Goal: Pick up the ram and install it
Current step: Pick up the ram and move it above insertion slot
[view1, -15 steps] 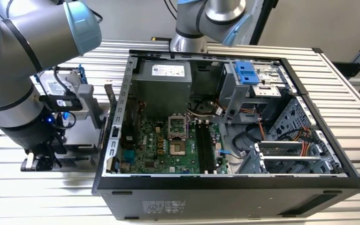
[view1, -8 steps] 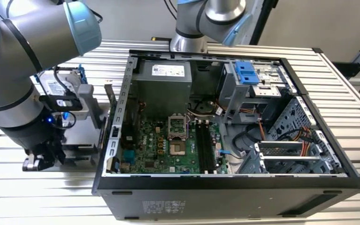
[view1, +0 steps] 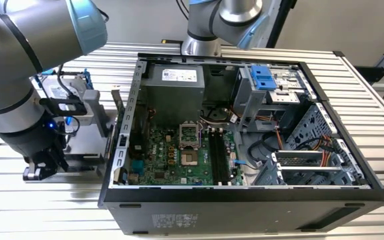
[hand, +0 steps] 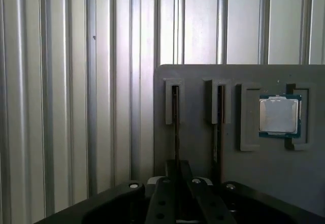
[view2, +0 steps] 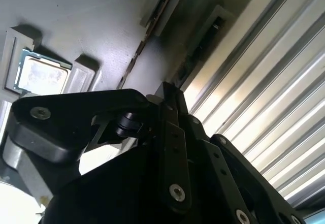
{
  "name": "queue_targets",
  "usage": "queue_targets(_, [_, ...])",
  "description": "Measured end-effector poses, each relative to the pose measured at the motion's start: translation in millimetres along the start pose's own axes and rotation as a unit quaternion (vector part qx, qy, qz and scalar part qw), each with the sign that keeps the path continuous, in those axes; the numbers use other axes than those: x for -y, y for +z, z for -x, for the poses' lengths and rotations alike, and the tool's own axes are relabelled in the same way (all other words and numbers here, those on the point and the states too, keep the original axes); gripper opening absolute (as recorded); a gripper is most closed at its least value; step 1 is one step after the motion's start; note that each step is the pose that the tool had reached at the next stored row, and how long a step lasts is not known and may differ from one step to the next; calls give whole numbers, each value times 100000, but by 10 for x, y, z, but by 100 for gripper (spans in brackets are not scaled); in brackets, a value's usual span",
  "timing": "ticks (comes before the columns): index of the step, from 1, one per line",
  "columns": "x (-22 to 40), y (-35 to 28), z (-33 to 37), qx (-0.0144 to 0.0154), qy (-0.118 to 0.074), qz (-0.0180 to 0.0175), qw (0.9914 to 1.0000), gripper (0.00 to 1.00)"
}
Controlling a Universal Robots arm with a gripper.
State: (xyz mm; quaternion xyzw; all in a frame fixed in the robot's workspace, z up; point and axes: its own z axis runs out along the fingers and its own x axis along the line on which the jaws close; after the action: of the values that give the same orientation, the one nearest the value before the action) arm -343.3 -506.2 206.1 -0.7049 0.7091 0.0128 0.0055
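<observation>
The gripper sat lined up over the ram, kept on edge in its holder for easy grabbing, but whether it'd clamped yet, couldn't tell.

Bench: ribbed aluminium top with long parallel grooves, pale and glossy, with strong glare on the ribs in both wrist views.

Directly on it:
- Black computer case, lying on its side with the open side up. It takes up the middle of the bench and the exterior view's right. Its near wall is close to the near edge.
- Grey fixture plate, flat on the ribs, matte, with a straight edge square to the grooves. In the exterior view it sits just beside the case, on the exterior view's left.
</observation>
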Motion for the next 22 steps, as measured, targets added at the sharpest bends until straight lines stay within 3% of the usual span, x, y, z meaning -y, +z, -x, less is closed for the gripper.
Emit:
queue_targets(3, [-1,-88,2,4,2,6,100000,0])
queue_targets(9, [-2,-191,5,8,1,1,100000,0])
queue_targets(22, [-5,-495,13,10,1,2,100000,0])
